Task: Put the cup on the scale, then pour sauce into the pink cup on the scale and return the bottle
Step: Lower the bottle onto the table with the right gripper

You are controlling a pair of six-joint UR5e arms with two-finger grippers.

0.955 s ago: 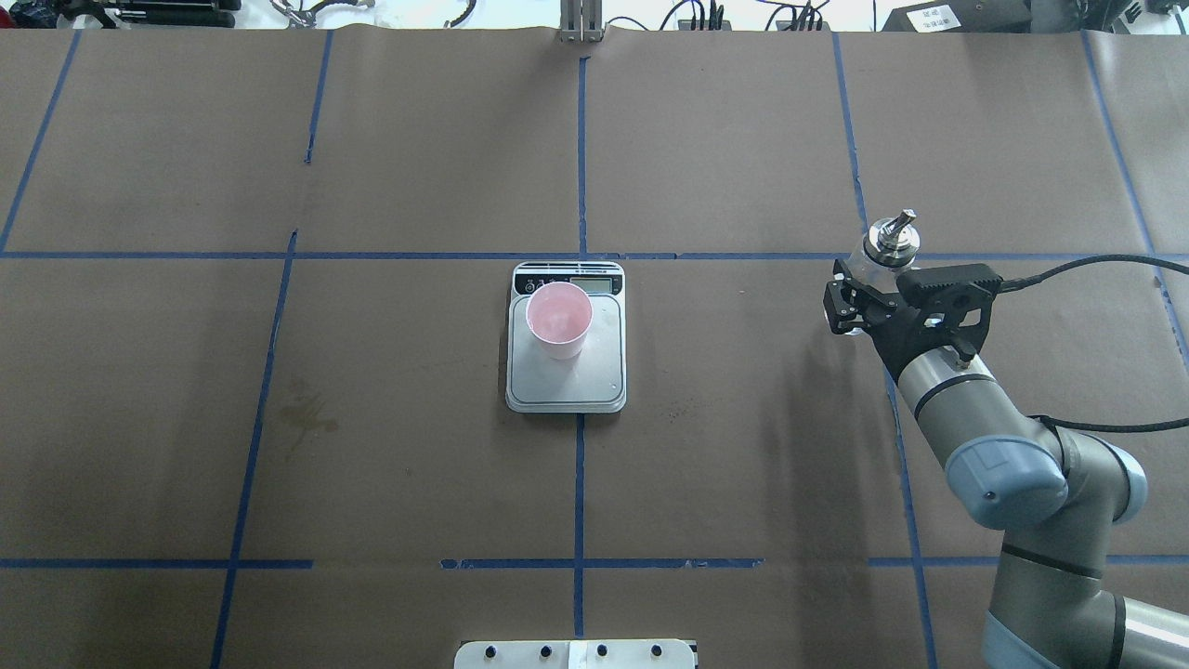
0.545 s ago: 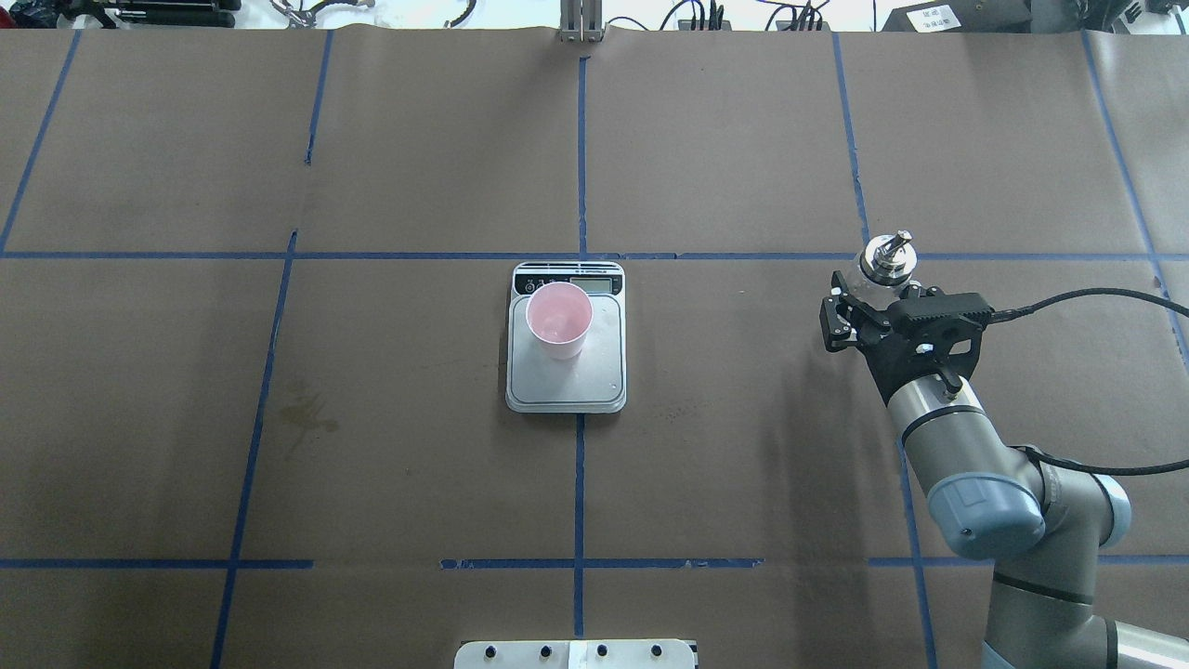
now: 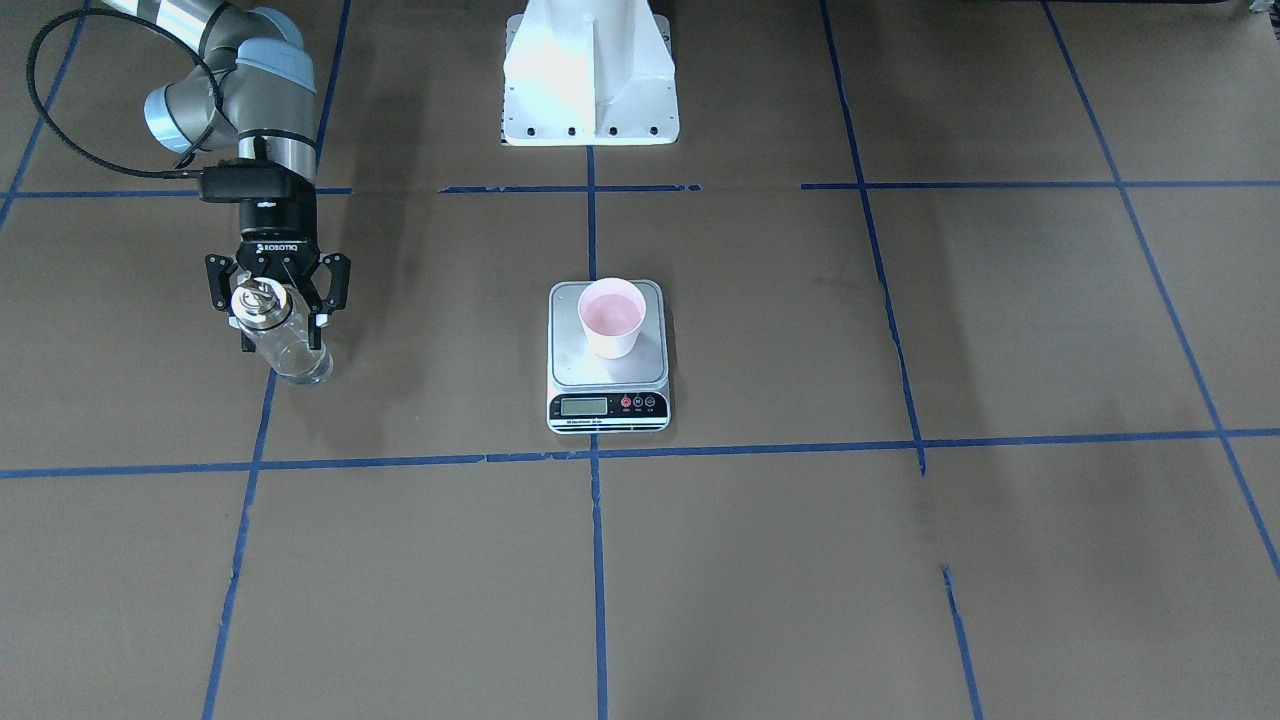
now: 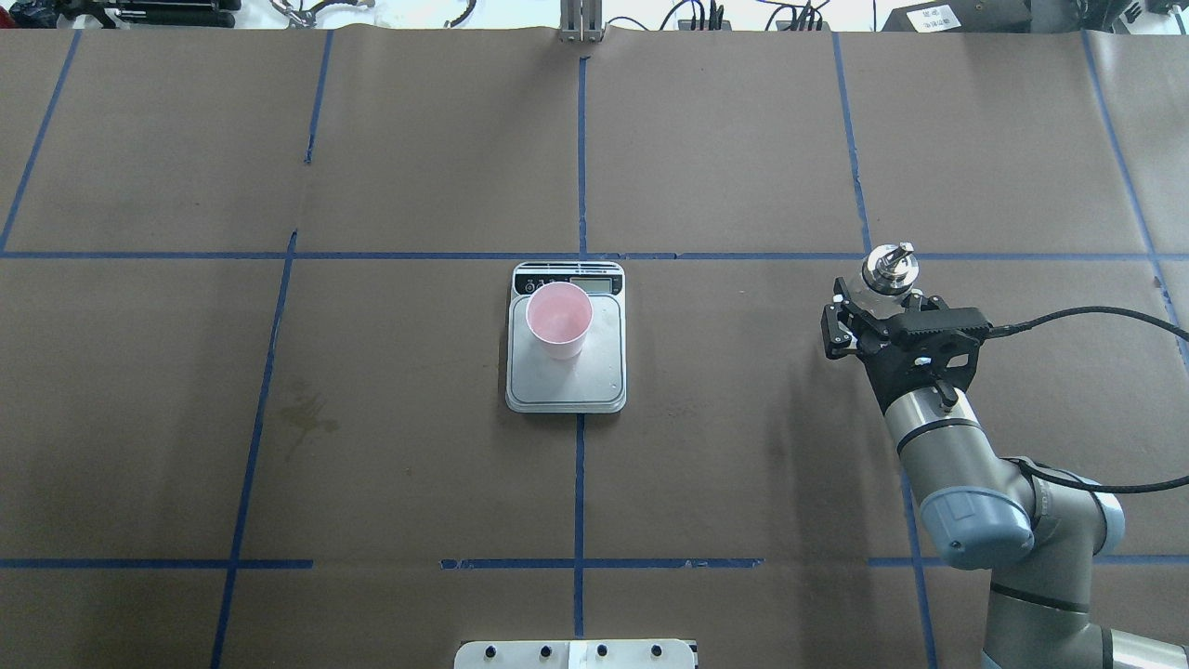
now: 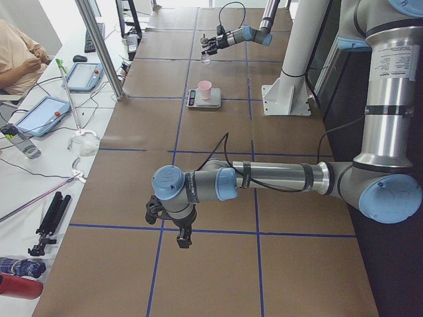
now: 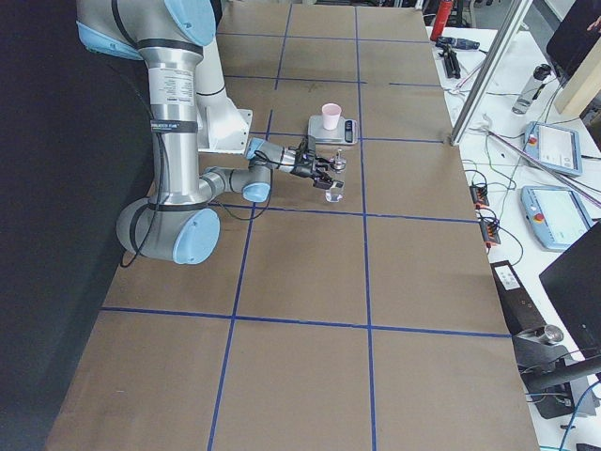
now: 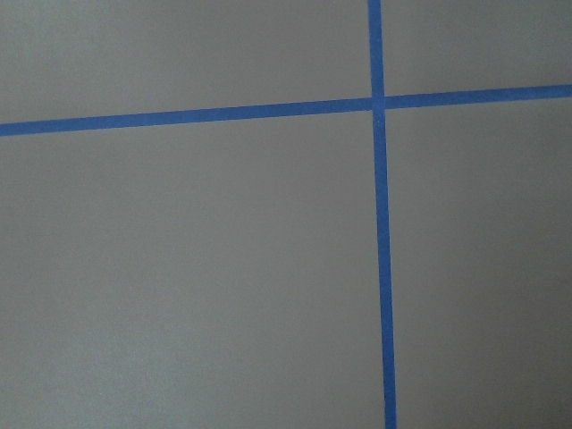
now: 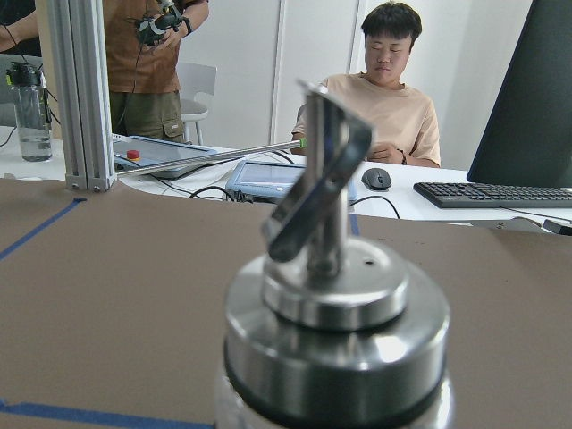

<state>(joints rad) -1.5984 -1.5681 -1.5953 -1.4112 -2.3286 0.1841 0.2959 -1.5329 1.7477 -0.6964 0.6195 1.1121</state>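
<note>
- Two tools on this rig, only one busy: the right tool (image 3: 282, 328) is clamped on the bottle (image 3: 290, 355), with fingers pressed on both sides just under the silver pourer cap (image 4: 889, 267).
- The bottle is held upright on the robot's right side of the desk (image 3: 800, 560), well apart from the scale (image 3: 565, 372). Whether its base touches the desk can't be made out.
- The cup (image 3: 611, 318) is parked roughly mid-plate on the scale, with nothing gripping it.
- The left tool (image 5: 182, 238) is caught only in the side view, high over the desk. Open or closed can't be told.
</note>
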